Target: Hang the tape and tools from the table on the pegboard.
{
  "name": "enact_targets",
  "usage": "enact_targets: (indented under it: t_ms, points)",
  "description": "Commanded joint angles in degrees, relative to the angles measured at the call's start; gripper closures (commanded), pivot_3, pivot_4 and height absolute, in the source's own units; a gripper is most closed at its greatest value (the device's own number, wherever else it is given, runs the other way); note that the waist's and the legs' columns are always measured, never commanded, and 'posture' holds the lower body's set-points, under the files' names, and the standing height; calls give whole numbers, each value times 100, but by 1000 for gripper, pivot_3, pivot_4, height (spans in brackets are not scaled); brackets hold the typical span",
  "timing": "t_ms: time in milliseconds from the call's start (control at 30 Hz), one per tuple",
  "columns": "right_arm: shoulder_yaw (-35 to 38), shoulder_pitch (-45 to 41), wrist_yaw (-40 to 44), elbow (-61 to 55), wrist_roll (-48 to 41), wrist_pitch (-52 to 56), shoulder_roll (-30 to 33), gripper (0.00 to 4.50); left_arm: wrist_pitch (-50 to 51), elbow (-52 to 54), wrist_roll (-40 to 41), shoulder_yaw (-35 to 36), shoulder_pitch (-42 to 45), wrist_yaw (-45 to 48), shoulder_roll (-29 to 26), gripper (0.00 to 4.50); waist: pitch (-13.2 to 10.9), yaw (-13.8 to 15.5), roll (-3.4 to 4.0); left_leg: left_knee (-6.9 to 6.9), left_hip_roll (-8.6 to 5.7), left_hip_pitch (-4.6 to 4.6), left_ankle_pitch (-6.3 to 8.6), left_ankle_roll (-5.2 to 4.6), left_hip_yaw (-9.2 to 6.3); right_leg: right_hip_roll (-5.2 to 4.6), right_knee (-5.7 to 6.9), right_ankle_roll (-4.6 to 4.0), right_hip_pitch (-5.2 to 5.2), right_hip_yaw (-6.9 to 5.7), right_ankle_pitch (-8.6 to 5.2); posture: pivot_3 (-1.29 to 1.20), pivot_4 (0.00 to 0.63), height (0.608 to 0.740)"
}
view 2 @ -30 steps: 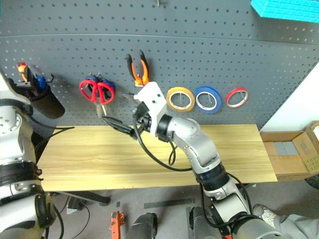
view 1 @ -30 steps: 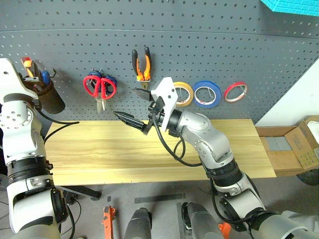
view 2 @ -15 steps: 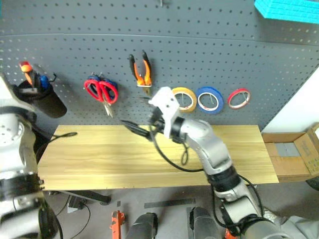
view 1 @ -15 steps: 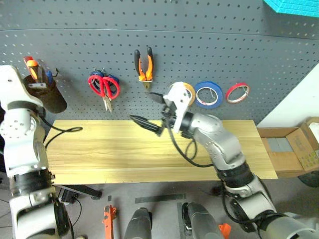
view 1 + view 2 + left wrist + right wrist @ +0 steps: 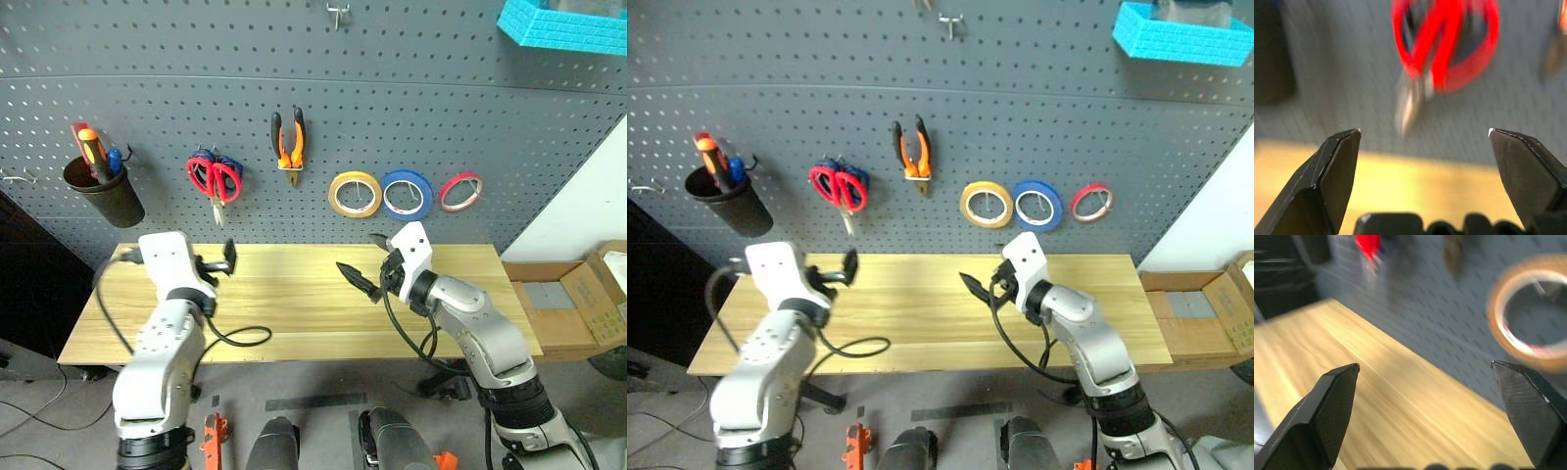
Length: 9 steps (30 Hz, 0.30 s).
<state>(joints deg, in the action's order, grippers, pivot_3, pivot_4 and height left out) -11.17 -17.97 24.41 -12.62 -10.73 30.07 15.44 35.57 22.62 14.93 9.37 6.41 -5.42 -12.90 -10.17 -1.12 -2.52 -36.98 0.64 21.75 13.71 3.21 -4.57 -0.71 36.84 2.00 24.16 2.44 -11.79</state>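
Observation:
On the dark grey pegboard point(image 5: 441, 108) hang the tan-yellow tape point(image 5: 355, 193), the orange-and-black pliers point(image 5: 289, 140) and the red-handled scissors point(image 5: 214, 178). A screwdriver with an orange-and-black handle point(image 5: 90, 149) stands in a dark cup point(image 5: 103, 191) on the board. My left gripper point(image 5: 217, 266) hovers open over the left part of the light wood table point(image 5: 294, 304), empty, and faces the scissors point(image 5: 1444, 49). My right gripper point(image 5: 360, 257) is open and empty above the table's middle, below the tape point(image 5: 1533, 313).
A blue tape roll point(image 5: 406, 194) and a thin red one point(image 5: 461, 191) hang right of the yellow tape. A turquoise basket point(image 5: 563, 24) sits high at the right. A black cable point(image 5: 240, 338) hangs from my left arm. A cardboard box point(image 5: 578, 294) stands off the table's right end.
Both arms have come down from the pegboard but are still well above the table. The right gripper moved right and down, away from the pliers. The left gripper swung in over the table's left part.

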Motion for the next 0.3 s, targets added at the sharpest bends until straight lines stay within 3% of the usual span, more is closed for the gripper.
enact_targets:
  t_ms: [33, 300]
  points:
    - [396, 362, -632, 710, 418, -129, 74, 0, -507, -736, -305, -353, -63, 246, 132, 19, 142, -25, 13, 0, -1, -8, 0, 0, 3, 0, -7, -20, -11, 2, -13, 4, 50, 740]
    - [961, 382, -1527, 1429, 601, -190, -364, 0, -490, -1495, -367, -239, -177, 695, -62, 19, 243, -199, 23, 7, 1, -60, 1, 0, 24, 1, 3, -22, -44, 25, -18, -36, 32, 740]
